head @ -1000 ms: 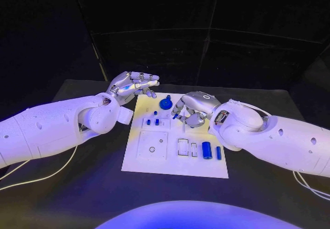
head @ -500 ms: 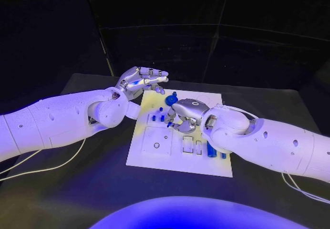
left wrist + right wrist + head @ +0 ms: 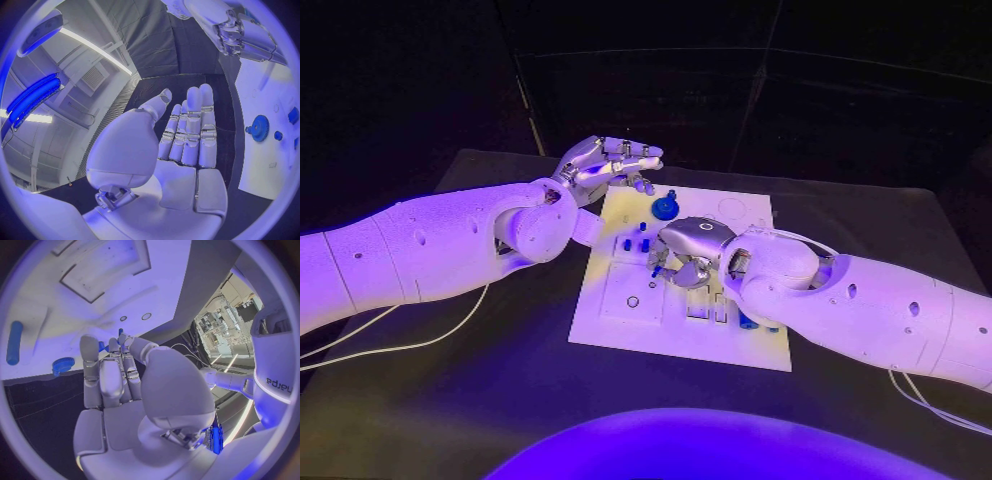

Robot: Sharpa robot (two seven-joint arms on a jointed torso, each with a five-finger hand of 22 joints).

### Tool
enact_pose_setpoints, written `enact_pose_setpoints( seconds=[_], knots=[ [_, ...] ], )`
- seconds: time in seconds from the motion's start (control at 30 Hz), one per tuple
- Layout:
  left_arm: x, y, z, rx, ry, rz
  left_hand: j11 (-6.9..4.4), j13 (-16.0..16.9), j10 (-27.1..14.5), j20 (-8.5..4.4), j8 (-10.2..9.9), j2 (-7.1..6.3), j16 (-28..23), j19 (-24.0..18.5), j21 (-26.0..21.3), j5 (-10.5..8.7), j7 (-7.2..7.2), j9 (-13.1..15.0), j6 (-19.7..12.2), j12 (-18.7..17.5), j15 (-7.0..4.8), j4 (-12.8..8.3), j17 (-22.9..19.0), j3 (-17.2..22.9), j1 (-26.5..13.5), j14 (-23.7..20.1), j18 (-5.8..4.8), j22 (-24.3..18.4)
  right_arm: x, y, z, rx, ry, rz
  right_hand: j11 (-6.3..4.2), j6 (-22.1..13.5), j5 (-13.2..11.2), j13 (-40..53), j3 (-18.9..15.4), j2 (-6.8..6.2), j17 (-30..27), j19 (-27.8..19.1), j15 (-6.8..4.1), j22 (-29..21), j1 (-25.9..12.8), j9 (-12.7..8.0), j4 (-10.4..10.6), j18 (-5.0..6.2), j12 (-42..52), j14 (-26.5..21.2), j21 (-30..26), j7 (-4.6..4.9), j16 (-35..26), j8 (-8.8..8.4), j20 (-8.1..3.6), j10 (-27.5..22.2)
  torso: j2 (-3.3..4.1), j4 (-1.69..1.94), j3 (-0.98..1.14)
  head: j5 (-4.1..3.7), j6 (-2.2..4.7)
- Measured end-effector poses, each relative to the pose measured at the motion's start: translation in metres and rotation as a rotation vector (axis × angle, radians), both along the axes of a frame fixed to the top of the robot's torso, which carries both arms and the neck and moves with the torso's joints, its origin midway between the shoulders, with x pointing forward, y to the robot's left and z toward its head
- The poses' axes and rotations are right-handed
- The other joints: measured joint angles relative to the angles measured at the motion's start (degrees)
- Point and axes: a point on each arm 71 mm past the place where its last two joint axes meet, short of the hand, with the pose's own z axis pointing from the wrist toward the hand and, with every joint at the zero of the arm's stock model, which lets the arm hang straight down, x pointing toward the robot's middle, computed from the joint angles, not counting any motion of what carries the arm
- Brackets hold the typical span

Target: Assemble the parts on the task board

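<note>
The task board point(image 3: 678, 335) is lying flat at the centre of the black desk point(image 3: 877, 240) in the head view.

The left robot hand point(image 3: 607, 165) is hovering above the board's upper left corner, upper middle of the frame. In the left wrist view its fingers point(image 3: 190, 131) are extending straight and side by side with the palm bare, so it is released and grasping nothing.

The right robot hand point(image 3: 689, 250) is sitting low over the middle of the board, knuckles up and fingers pointing down towards the board surface. In the right wrist view its fingers point(image 3: 112, 371) are reaching close to two small blue parts point(image 3: 104, 346). Whether the fingertips are pinching anything, I cannot tell.

A blue gear-shaped part point(image 3: 666, 208) is standing on the board's upper portion, between the two hands; it is also showing at the right of the left wrist view point(image 3: 258, 126). A blue cylinder point(image 3: 14, 343) is lying on the board at the left of the right wrist view. Small blue pegs point(image 3: 635, 244) are standing just left of the right hand in the head view.
</note>
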Motion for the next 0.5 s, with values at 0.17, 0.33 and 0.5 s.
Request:
enact_pose_setpoints(
  seconds=[0.17, 0.33, 0.5],
  knots=[
    [0.0002, 0.0001, -0.0001, 0.000, 0.000, 0.000, 0.00, 0.0, 0.0, 0.00, 0.0, 0.00, -0.1, 0.0, -0.2, 0.00, 0.00, 0.0, 0.0, 0.0, 0.00, 0.0, 0.0, 0.0, 0.0, 0.0, 0.00, 0.0, -0.0017, 0.0015, -0.0031, -0.011, 0.004, 0.007, 0.00, 0.0, 0.2, 0.0, 0.0, 0.00, -0.1, 0.0, 0.00, -0.1, 0.0, 0.0, 0.0, 0.00, -0.2, 0.0, 0.0, 0.00, 0.0, -0.01, 0.00, 0.0, -0.01, 0.00, -0.01, 0.18, -0.15],
    [0.0001, -0.0001, -0.0001, 0.000, 0.000, -0.001, 0.00, 0.0, 0.0, 0.00, 0.0, 0.00, -0.1, 0.0, -0.2, 0.00, 0.00, 0.0, 0.0, 0.0, 0.00, 0.0, 0.0, 0.0, 0.0, 0.0, 0.00, 0.0, -0.0029, 0.0031, -0.0053, -0.020, 0.008, 0.013, 0.00, -0.1, 0.2, -0.1, 0.0, -0.01, -0.2, 0.0, 0.00, -0.1, 0.0, 0.0, 0.0, 0.00, -0.2, 0.0, 0.0, -0.06, 0.0, -0.01, 0.00, 0.0, -0.01, 0.01, -0.03, 0.35, -0.27],
    [0.0001, -0.0003, -0.0001, 0.000, 0.001, -0.002, 0.00, 0.0, 0.0, 0.20, 0.0, 0.00, -0.1, 0.2, -0.2, 0.00, 0.00, 0.0, 0.0, 0.0, 0.00, 0.0, 0.0, -0.3, 0.0, 0.0, 0.00, -0.2, -0.0032, 0.0036, -0.0085, -0.028, 0.013, 0.014, 0.00, -0.1, 0.2, -0.1, -0.1, -0.01, -0.2, 0.0, 0.00, -0.2, 0.0, 0.0, 0.1, 0.00, -0.2, 0.0, 0.0, -0.07, 0.0, -0.01, 0.00, 0.0, -0.04, 0.02, -0.04, 0.46, -0.21]
  ],
)
